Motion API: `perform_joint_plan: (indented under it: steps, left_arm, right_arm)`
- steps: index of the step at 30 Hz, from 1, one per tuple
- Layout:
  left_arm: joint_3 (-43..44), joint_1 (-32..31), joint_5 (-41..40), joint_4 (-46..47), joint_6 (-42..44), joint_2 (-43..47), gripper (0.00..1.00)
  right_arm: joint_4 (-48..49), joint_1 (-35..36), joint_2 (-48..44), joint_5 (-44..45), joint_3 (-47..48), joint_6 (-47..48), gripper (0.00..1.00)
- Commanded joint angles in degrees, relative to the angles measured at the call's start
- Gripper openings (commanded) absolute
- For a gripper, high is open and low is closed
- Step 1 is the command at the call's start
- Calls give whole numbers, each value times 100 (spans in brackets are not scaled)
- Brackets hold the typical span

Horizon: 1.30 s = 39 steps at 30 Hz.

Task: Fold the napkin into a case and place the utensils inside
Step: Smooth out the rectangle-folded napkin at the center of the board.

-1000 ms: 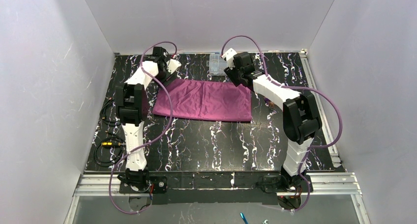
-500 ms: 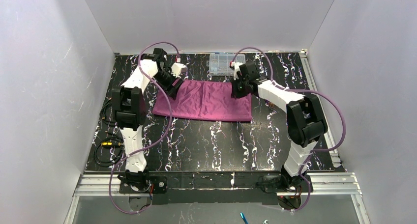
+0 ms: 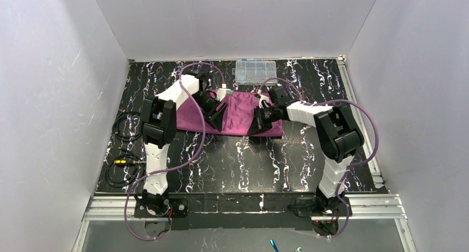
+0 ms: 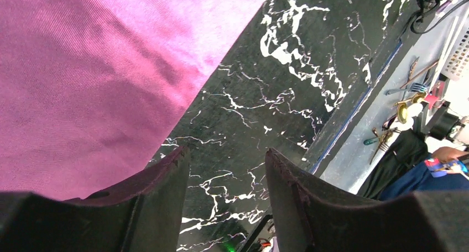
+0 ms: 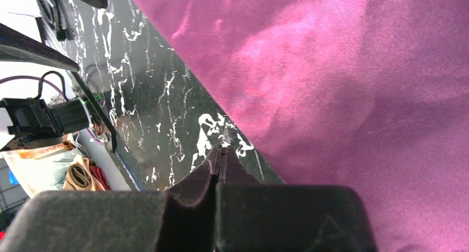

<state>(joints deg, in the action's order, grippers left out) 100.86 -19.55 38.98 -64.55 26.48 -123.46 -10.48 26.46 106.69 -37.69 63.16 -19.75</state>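
- Surroundings: the table (image 3: 238, 163) is a black slab with white marbling, boxed in by plain white enclosure walls (image 3: 232, 20).
- A clear compartment box (image 3: 255, 71) sits at the far edge, upper centre of the top view, apart from the cloth.
- Loose black cables (image 3: 126, 127) lie at the left rim of the slab. The purple cables (image 3: 377, 136) loop off both arms.
- The napkin (image 3: 240, 111) lies on the slab just above the middle of the top view, below the box.
- Obstruction: both arms reach in over the cloth. The left wrist covers its left-centre part and the right wrist its lower right part, so the outline shows only in pieces.
- Orientation: the cloth is wider than deep. Its long axis runs left to right across the top view, with the near edge dropping slightly toward the right. The surface is lightly wrinkled, with a sheen.
- The left gripper (image 4: 227, 151) has its fingers apart, with marbled slab showing in the gap. The cloth edge runs diagonally down to the finger at lower left of that frame.
- The right gripper (image 5: 219, 152) has its fingers pressed together, tips right at the cloth edge. Whether cloth is pinched between them cannot be told.
- Upper right of the left wrist view: small metal tools (image 4: 410, 89) on a grey bench (image 4: 381, 119), forks among them.
- Writing: an orange-and-white packet (image 5: 38, 152) at lower left of the right wrist view; its print is too blurred to read.
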Motion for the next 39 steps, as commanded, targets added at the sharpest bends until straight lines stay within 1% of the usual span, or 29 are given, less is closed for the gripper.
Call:
perform_joint_plan:
  steps: [1, 7, 11, 15, 19, 22, 24, 26, 28, 30, 35, 39]
  left_arm:
    - [-161, 186, -46, -62, -72, -164, 50]
    - [-151, 506, -264, -119, 34, -362, 48]
    - [-30, 807, -331, -195, 44, -556, 47]
    - [-118, 970, -580, -102, 145, -583, 46]
    - [-219, 1059, -887, 26, 254, -557, 45]
    - [-235, 1132, -884, 34, 312, -524, 45]
    - [-263, 1146, -774, 39, 322, -504, 45]
    - [-281, 1147, -653, 41, 295, -508, 45]
    - [-269, 1134, -577, 39, 269, -521, 45]
    - [-259, 1121, -547, 39, 260, -522, 45]
    - [-259, 1120, -533, 39, 278, -488, 45]
    - [-290, 1120, -607, 39, 345, -462, 45]
  right_arm:
    - [-58, -48, 314, -83, 14, -159, 1]
    - [8, -96, 475, -155, -116, -149, 1]
    - [-174, -152, 506, -223, -103, -19, 1]
    - [-338, -332, 459, -358, -148, 133, 1]
    - [-248, -501, 374, -597, -217, 57, 1]
    - [192, -540, 222, -946, -365, -269, 1]
    - [780, -544, 103, -1217, -471, -781, 1]
    - [1589, -537, -16, -1398, -563, -1341, 1]
    - [1772, -536, -54, -1407, -549, -1592, 1]
    - [1543, -526, 15, -1319, -455, -1508, 1]
    - [534, -563, 118, -773, -392, -962, 1]
    - [-32, -815, 61, -244, -536, -721, 1]
